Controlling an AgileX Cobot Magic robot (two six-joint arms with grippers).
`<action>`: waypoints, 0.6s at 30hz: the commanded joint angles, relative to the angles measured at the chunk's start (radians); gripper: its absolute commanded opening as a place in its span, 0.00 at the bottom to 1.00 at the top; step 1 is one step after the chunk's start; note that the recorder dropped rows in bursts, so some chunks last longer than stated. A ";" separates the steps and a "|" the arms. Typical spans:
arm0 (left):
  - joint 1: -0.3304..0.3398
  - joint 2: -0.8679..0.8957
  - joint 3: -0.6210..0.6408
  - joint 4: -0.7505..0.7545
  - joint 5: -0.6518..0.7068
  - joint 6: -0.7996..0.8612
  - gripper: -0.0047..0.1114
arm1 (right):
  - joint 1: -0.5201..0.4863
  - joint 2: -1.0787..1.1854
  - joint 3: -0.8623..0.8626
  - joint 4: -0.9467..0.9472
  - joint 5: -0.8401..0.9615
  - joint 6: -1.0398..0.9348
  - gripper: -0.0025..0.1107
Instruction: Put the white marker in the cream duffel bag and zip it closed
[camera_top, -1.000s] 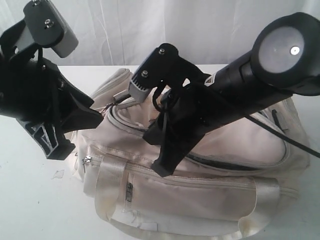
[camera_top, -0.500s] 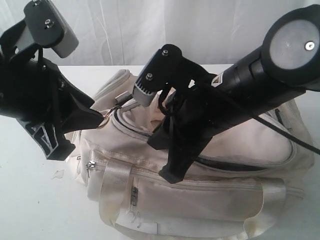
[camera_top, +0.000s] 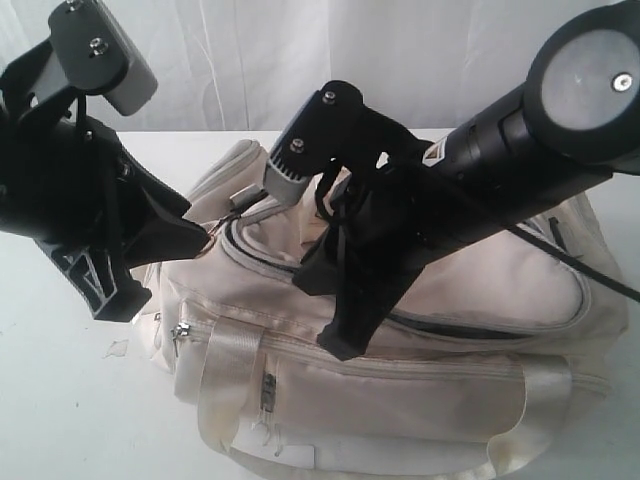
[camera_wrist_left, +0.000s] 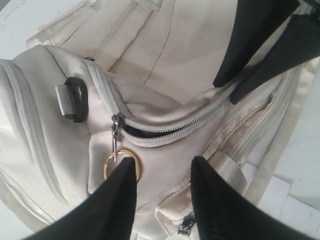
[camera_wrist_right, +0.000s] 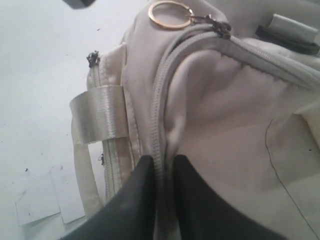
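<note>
The cream duffel bag (camera_top: 500, 290) lies on the table with my right gripper on it. My left gripper (camera_top: 200, 235) stands open at the bag's left end, its fingers in the air above the fabric (camera_wrist_left: 161, 167). One fingertip (camera_wrist_left: 125, 172) overlaps the gold ring (camera_wrist_left: 106, 167) that hangs from the zip slider (camera_wrist_left: 116, 121). A short dark slit shows beside that slider. My right gripper (camera_top: 340, 345) reaches down onto the bag's front. It is pinched on the raised grey zip seam (camera_wrist_right: 164, 162), which runs up to the slider (camera_wrist_right: 220, 25) and the gold ring (camera_wrist_right: 169, 27). The white marker is out of view.
The bag rests on a white table (camera_top: 60, 400) before a white curtain (camera_top: 300, 50). Pale paper scraps (camera_wrist_right: 40, 200) lie on the table beside the bag. A shiny webbing strap (camera_top: 230, 360) crosses the front pocket, and a black clip (camera_wrist_left: 75, 97) sits on the end panel.
My right arm has shifted slightly right, still on the zip seam, and the bag has slid right with it. The left arm has not moved.
</note>
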 joint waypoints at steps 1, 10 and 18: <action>0.001 -0.007 0.006 -0.016 0.015 0.000 0.40 | 0.000 -0.012 -0.010 -0.018 0.003 0.005 0.16; 0.001 -0.007 0.006 -0.018 0.017 0.000 0.40 | 0.000 -0.012 -0.010 -0.025 0.007 0.005 0.11; 0.001 -0.007 0.006 -0.018 0.017 0.000 0.40 | 0.000 -0.012 -0.010 -0.025 0.019 0.005 0.09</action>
